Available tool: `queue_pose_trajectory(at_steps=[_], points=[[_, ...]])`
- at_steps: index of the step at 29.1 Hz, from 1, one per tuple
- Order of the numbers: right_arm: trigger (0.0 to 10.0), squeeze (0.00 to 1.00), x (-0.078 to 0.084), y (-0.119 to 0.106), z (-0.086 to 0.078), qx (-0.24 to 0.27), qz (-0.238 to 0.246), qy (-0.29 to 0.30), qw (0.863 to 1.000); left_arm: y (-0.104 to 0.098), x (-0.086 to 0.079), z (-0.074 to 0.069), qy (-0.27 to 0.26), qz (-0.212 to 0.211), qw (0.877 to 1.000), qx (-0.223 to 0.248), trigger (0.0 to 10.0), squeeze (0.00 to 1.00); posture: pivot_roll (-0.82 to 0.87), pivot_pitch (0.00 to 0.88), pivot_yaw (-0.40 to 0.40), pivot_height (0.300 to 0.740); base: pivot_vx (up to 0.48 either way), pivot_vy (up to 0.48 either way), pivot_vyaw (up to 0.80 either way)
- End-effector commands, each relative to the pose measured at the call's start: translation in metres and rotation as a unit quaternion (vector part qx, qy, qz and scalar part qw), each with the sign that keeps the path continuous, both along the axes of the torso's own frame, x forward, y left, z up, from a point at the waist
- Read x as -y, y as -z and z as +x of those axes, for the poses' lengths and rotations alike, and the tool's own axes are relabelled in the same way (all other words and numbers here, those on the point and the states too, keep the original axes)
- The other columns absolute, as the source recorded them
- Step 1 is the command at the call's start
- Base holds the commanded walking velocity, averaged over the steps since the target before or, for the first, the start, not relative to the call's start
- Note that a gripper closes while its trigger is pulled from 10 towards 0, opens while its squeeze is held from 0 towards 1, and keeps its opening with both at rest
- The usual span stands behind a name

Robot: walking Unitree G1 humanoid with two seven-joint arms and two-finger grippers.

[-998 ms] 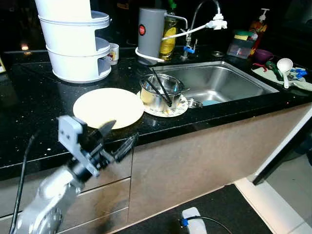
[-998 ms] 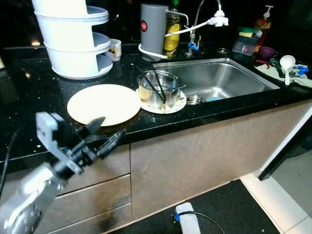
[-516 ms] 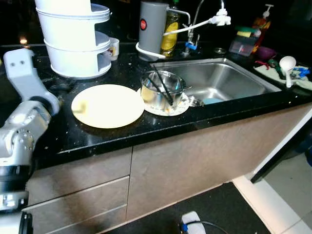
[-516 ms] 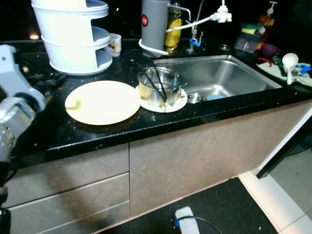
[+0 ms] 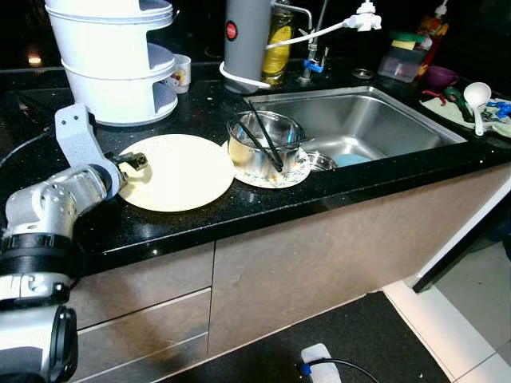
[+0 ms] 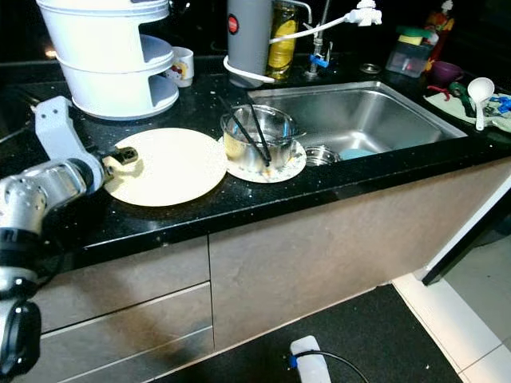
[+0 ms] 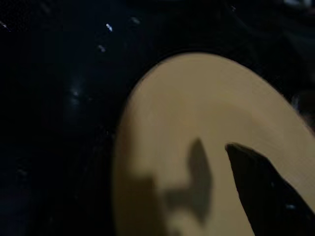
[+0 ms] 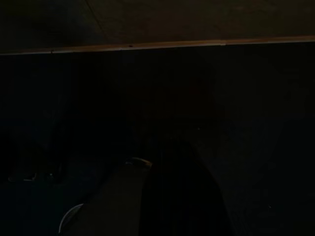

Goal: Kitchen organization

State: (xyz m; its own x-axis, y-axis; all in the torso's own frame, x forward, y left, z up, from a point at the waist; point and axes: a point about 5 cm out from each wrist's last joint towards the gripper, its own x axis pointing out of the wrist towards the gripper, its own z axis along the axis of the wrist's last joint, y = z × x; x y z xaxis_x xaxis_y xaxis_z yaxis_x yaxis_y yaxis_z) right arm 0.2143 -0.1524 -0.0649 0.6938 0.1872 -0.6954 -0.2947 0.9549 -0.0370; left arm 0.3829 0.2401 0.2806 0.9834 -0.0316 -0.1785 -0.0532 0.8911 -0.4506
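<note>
Two head views place the cream plate [image 5: 176, 171] left of centre on the black counter [image 5: 48, 128]. Its right rim lies just beside a patterned saucer [image 5: 292, 177] bearing a steel pot [image 5: 263, 148] with dark utensils [image 5: 262, 144] leaning inside. The left gripper [image 5: 134, 163] sits at the plate's left edge, low over the rim; how wide its fingers stand cannot be told. From the left wrist, one dark fingertip [image 7: 263, 191] shows above the plate's surface with its shadow beside it, a detail lost from the head. A white tiered rack [image 5: 112, 60] fills the upper left, and the sink [image 5: 359, 132] lies centre right. The right wrist view is nearly black, with only a faint pale line near its top and a greyish, pale-edged shape at the lower left.
</note>
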Motion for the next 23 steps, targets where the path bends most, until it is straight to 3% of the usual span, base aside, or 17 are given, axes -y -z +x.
queue_pose_trajectory(at_steps=[1,6,11,12,13,14,23], points=[[10.0,0.00,0.002,0.004,-0.007,-0.011,-0.001,0.003,1.000,0.009,0.006,0.001,0.023,-0.024,0.999,-0.030,10.0,0.00,0.02,0.128,-0.070,0.740,0.000,0.000,0.00],[10.0,0.00,0.001,0.003,-0.005,-0.010,0.001,0.005,1.000,0.012,0.008,-0.001,0.053,-0.047,0.996,-0.060,10.0,0.00,0.03,0.131,-0.073,0.740,0.000,0.000,0.00],[10.0,0.00,-0.002,0.003,-0.004,-0.010,0.003,0.003,1.000,0.010,0.004,-0.003,0.052,-0.071,0.994,-0.059,9.7,0.00,0.03,0.131,-0.073,0.740,0.000,0.000,0.00],[10.0,0.00,-0.002,0.003,-0.004,-0.010,0.004,0.004,1.000,0.008,0.003,-0.004,0.052,-0.081,0.994,-0.055,4.9,0.00,0.03,0.131,-0.077,0.740,0.000,0.000,0.00],[10.0,0.00,-0.002,0.003,-0.004,-0.010,0.004,0.004,1.000,0.006,0.002,-0.004,0.053,-0.087,0.993,-0.052,4.9,0.00,0.03,0.131,-0.077,0.740,0.000,0.000,0.00],[10.0,0.00,-0.002,0.003,-0.004,-0.010,0.004,0.004,1.000,0.005,0.001,-0.005,0.054,-0.090,0.993,-0.050,0.0,0.00,0.03,0.127,-0.076,0.740,0.000,0.000,0.00],[10.0,0.00,-0.005,0.003,-0.003,-0.011,0.005,0.000,1.000,0.003,-0.011,-0.012,0.049,-0.117,0.991,-0.039,0.0,0.00,0.03,0.124,-0.075,0.740,0.000,0.000,0.00]])
